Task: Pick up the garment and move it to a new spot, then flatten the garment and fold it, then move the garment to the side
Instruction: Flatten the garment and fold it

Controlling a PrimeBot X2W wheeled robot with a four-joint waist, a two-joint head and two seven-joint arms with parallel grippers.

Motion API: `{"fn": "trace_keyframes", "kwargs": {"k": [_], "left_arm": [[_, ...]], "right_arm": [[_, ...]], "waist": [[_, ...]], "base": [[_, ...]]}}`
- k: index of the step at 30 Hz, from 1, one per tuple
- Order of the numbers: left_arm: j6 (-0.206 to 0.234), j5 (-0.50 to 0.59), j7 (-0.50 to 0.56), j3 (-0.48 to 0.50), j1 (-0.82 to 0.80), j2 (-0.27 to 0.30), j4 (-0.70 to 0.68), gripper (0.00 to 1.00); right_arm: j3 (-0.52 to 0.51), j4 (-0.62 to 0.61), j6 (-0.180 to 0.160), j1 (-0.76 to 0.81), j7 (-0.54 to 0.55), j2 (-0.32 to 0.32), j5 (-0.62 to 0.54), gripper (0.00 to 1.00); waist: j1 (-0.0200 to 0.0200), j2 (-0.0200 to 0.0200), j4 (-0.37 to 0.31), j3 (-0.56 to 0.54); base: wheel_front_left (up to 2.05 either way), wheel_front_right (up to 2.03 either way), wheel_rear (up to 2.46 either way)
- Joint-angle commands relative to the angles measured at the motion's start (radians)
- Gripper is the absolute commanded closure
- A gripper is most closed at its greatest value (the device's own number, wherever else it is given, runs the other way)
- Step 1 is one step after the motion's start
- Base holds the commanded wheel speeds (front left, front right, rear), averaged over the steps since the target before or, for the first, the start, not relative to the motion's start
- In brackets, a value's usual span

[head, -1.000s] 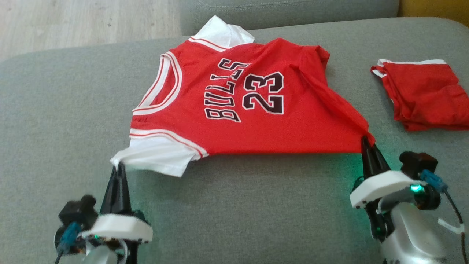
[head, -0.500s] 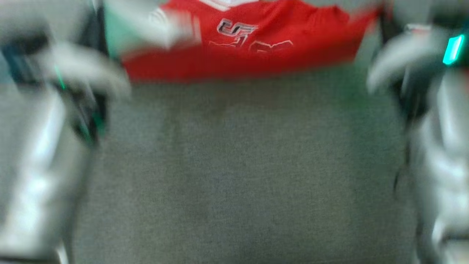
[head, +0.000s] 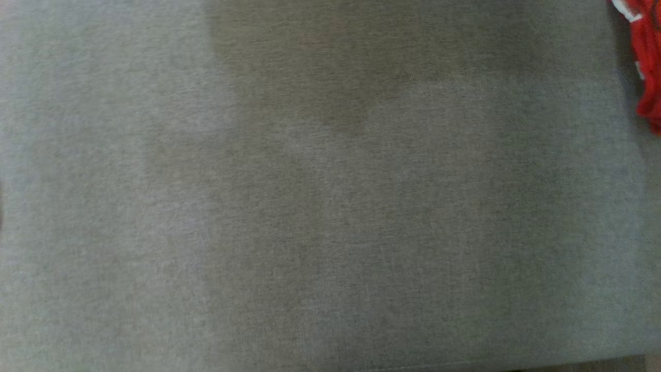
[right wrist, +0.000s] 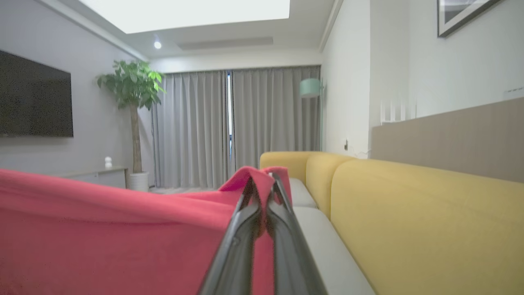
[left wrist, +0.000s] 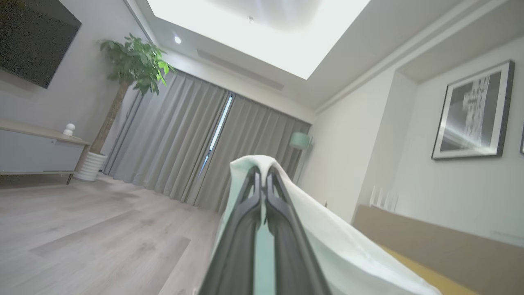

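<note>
over the cushion [head: 310, 206] | garment [right wrist: 102, 229] now lifted | left gripper [left wrist: 264, 180], right gripper [right wrist: 262, 182] pinching it

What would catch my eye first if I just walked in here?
The red garment spreads across the right wrist view, its corner pinched in the shut right gripper, beside a bright yellow sofa. In the left wrist view the left gripper pinches its white edge, pointing up toward a glowing ceiling panel.

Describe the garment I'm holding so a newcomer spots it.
In the right wrist view, left of the yellow sofa, the garment is held up by the right gripper. The right gripper pinches its red body, the left gripper its white end; the other red cloth lies on the grey cushion.
</note>
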Motion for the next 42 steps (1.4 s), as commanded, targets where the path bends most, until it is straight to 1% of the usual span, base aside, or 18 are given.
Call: {"fn": "trace_keyframes", "kwargs": {"k": [1, 3, 6, 9, 11, 12, 13, 16, 19, 22, 27, 31, 34, 39, 42], "left_arm": [[-0.015, -0.005, -0.028, 0.021, -0.075, 0.038, 0.003, 1.00], [-0.038, 0.007, -0.051, 0.012, -0.092, 0.027, 0.034, 1.00], [-0.062, 0.015, -0.063, 0.014, -0.097, 0.018, 0.063, 1.00], [-0.084, 0.024, -0.066, 0.021, -0.055, 0.016, 0.062, 1.00], [-0.089, 0.026, -0.066, 0.029, -0.027, 0.016, 0.053, 1.00], [-0.097, 0.038, -0.066, 0.034, 0.048, 0.016, 0.032, 1.00], [-0.097, 0.038, -0.066, 0.034, 0.048, 0.016, 0.032, 1.00], [-0.102, 0.051, -0.067, 0.025, 0.203, 0.026, -0.004, 1.00], [-0.103, 0.030, -0.067, -0.033, 0.390, 0.046, -0.064, 1.00], [-0.103, -0.004, -0.067, -0.098, 0.576, 0.086, -0.116, 1.00], [-0.103, -0.071, -0.067, -0.220, 0.859, 0.156, -0.196, 1.00], [-0.103, -0.109, -0.065, -0.288, 1.025, 0.205, -0.256, 1.00], [-0.103, -0.119, -0.061, -0.326, 1.118, 0.233, -0.296, 1.00], [-0.103, -0.105, -0.052, -0.374, 1.235, 0.269, -0.360, 1.00], [-0.096, -0.101, -0.032, -0.399, 1.305, 0.284, -0.403, 1.00]], "right_arm": [[-0.036, -0.007, -0.001, -0.074, -0.039, 0.027, -0.021, 1.00], [-0.053, 0.018, -0.001, -0.085, -0.058, 0.031, -0.037, 1.00], [-0.051, 0.045, -0.001, -0.074, -0.063, 0.034, -0.050, 1.00], [-0.043, 0.048, -0.001, -0.029, -0.064, 0.031, -0.056, 1.00], [-0.032, 0.053, -0.001, -0.006, -0.064, 0.025, -0.060, 1.00], [-0.013, 0.065, -0.001, 0.050, -0.064, 0.011, -0.061, 1.00], [-0.013, 0.065, -0.001, 0.050, -0.064, 0.011, -0.061, 1.00], [0.037, 0.115, -0.001, 0.154, -0.064, -0.005, -0.052, 1.00], [0.119, 0.185, -0.001, 0.265, -0.064, -0.028, -0.027, 1.00], [0.210, 0.252, -0.001, 0.371, -0.059, -0.044, 0.021, 1.00], [0.379, 0.298, -0.001, 0.550, -0.026, -0.068, 0.126, 1.00], [0.505, 0.264, -0.001, 0.677, 0.032, -0.101, 0.233, 1.00], [0.608, 0.195, -0.001, 0.760, 0.085, -0.142, 0.315, 1.00], [0.750, 0.034, -0.001, 0.869, 0.183, -0.245, 0.470, 1.00], [0.809, -0.071, -0.001, 0.925, 0.240, -0.319, 0.560, 1.00]], "waist": [[0.0000, 0.0000, 0.015, 0.005], [0.0000, 0.0000, 0.027, 0.013], [0.0000, 0.0000, 0.035, 0.044], [0.0000, 0.0000, 0.045, 0.062], [0.0000, 0.0000, 0.048, 0.063], [0.0000, 0.0000, 0.055, 0.053], [0.0000, 0.0000, 0.055, 0.053], [0.0000, 0.0000, 0.058, 0.010], [0.0000, 0.0000, 0.061, -0.050], [0.0000, 0.0000, 0.066, -0.118], [0.0000, 0.0000, 0.076, -0.218], [0.0000, 0.0000, 0.082, -0.273], [0.0000, 0.0000, 0.085, -0.305], [0.0000, 0.0000, 0.087, -0.353], [0.0000, 0.0000, 0.087, -0.383]], "base": [[0.00, 0.00, 0.00], [0.00, 0.00, 0.00], [0.00, 0.00, 0.00], [0.00, 0.00, 0.00], [0.00, 0.00, 0.00], [0.00, 0.00, 0.00], [0.00, 0.00, 0.00], [0.00, 0.00, 0.00], [0.00, 0.00, 0.00], [0.00, 0.00, 0.00], [0.00, 0.00, 0.00], [0.00, 0.00, 0.00], [0.00, 0.00, 0.00], [0.00, 0.00, 0.00], [0.00, 0.00, 0.00]]}}
